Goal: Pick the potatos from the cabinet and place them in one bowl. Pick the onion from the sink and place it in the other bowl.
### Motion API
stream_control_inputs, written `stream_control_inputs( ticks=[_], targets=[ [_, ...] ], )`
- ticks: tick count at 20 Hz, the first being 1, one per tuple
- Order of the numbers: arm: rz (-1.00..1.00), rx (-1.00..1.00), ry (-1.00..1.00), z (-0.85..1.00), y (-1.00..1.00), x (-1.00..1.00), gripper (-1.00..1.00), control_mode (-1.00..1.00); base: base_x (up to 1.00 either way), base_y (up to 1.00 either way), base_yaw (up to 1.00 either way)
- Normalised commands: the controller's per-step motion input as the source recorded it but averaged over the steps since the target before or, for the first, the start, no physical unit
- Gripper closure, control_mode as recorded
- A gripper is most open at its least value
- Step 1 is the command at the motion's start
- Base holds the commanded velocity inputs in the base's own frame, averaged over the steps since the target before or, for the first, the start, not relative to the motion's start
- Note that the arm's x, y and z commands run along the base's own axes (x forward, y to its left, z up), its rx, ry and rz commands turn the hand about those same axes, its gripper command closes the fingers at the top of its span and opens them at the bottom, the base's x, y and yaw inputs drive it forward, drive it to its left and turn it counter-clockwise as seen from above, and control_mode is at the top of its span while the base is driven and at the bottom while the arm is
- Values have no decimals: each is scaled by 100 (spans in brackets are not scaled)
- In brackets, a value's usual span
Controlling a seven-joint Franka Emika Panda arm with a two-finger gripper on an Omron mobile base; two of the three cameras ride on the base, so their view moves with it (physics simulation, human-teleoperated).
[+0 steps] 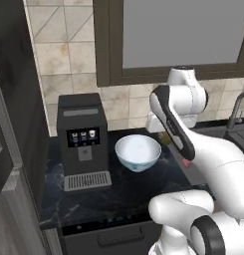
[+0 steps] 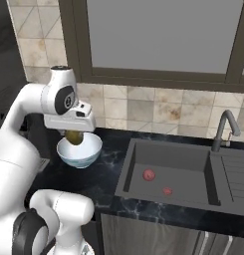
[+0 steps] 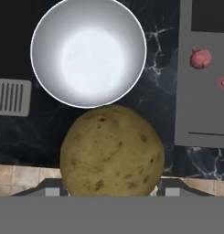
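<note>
One olive-brown potato (image 3: 112, 151) sits clamped in the claw (image 2: 74, 137), which hangs just behind the white bowl (image 1: 138, 152). In the hand view the potato is nearest the camera and the bowl lies beyond it, bare inside, so nothing has been delivered there yet. The bowl stands on the dark marbled counter (image 1: 123, 191), between the coffee machine (image 1: 83, 142) toward the counter's left end and the sink (image 2: 176, 174) to the right.

By my judgement the task is at an early stage: this potato is about to be let go into the white bowl, and that would be the first item placed. I cannot make out the second potato or the cabinet shelves from here, so that fetch seems still to come. The onion (image 2: 149, 175) lies untouched on the sink floor, with a smaller red bit (image 2: 167, 191) near it. The yellowish bowl is not something I can locate.
</note>
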Motion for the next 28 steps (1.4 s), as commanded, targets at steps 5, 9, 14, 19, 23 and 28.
stream_control_inputs(
  ticks=[5,9,14,19,23,28],
  targets=[
    [0,0,0,-45,10,35,100,-100,0,0,0],
    [0,0,0,-34,4,42,100,-100,0,0,0],
    [0,0,0,-28,10,44,100,-100,0,0,0],
    [0,0,1,-21,16,33,100,-100,0,0,0],
    [0,0,0,-24,9,31,100,-100,0,0,0],
    [0,0,0,-25,7,31,100,-100,0,0,0]
  ],
)
